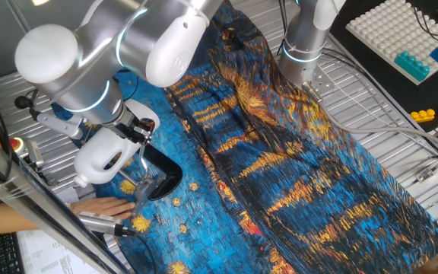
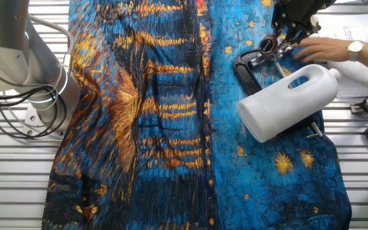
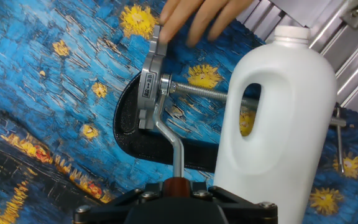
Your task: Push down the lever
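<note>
Directly ahead of my gripper (image 3: 178, 190), at the bottom edge of the hand view, sits the reddish-brown knob of the lever (image 3: 173, 149), its thin silver rod rising away from the fingers with a bend toward a metal bracket (image 3: 150, 87) on a threaded screw (image 3: 197, 91). The knob lies right at the black finger bases, but I cannot tell whether the fingers are clamped on it or merely resting around it. Just to the right of the tool, a large white plastic jug (image 3: 284, 124) with a handle cut-out stands close, overlapping the black curved base (image 3: 138, 140) that runs beneath the bracket. Beyond the bracket, on the far side from the tool, a person's hand (image 3: 197, 18) rests on the blue and yellow painted cloth (image 3: 48, 93). From the other fixed view, I see the gripper (image 2: 286, 29) poised over the clamp end near that hand (image 2: 324, 48), with the jug (image 2: 289, 102) lying across the base toward the camera. From one fixed view, the arm (image 1: 90, 53) leaves most of the mechanism in view.
</note>
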You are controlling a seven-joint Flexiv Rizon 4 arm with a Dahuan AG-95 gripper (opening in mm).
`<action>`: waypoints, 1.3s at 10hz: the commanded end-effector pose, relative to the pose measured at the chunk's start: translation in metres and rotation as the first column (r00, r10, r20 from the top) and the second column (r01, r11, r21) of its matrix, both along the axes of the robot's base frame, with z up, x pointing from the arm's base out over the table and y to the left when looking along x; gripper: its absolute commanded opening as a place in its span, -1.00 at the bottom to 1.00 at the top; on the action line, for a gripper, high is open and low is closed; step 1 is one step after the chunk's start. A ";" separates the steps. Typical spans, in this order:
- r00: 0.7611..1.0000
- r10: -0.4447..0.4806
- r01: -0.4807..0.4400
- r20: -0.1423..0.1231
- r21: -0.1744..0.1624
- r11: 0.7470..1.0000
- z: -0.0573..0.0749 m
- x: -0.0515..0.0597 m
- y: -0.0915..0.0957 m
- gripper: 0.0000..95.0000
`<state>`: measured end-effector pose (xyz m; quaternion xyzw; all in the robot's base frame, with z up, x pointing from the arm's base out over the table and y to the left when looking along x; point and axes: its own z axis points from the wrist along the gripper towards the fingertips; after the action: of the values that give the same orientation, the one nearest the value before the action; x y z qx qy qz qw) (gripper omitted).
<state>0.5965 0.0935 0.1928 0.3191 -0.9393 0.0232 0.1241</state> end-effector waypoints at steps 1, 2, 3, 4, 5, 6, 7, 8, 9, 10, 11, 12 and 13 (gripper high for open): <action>1.000 0.000 0.000 -0.001 0.004 1.000 -0.001 0.000 0.000 -0.60; 1.000 -0.001 0.001 -0.001 0.004 1.000 -0.001 -0.001 0.000 -0.60; 1.000 -0.004 0.004 0.001 0.005 1.000 -0.002 -0.002 0.000 -0.60; 1.000 -0.010 0.010 0.004 0.009 1.000 -0.003 -0.003 0.000 -0.60; 1.000 -0.011 0.011 0.004 0.009 1.000 -0.005 -0.004 -0.001 -0.60; 1.000 -0.012 0.012 0.004 0.008 1.000 -0.007 -0.005 -0.001 -0.60; 1.000 -0.011 0.011 0.006 0.008 1.000 -0.008 -0.006 -0.002 -0.60; 1.000 -0.011 0.011 0.005 0.006 1.000 -0.010 -0.006 -0.002 -0.60; 1.000 -0.011 0.011 0.006 0.006 1.000 -0.014 -0.008 -0.003 -0.60; 1.000 -0.011 0.011 0.007 0.007 1.000 -0.017 -0.009 -0.004 -0.60; 1.000 -0.011 0.011 0.007 0.006 1.000 -0.020 -0.012 -0.005 -0.60; 1.000 -0.010 0.010 0.006 0.004 1.000 -0.019 -0.013 -0.006 -0.60; 1.000 -0.008 0.008 0.006 0.006 1.000 -0.017 -0.017 -0.008 -0.60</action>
<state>0.5779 0.0840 0.1768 0.3172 -0.9405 0.0205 0.1204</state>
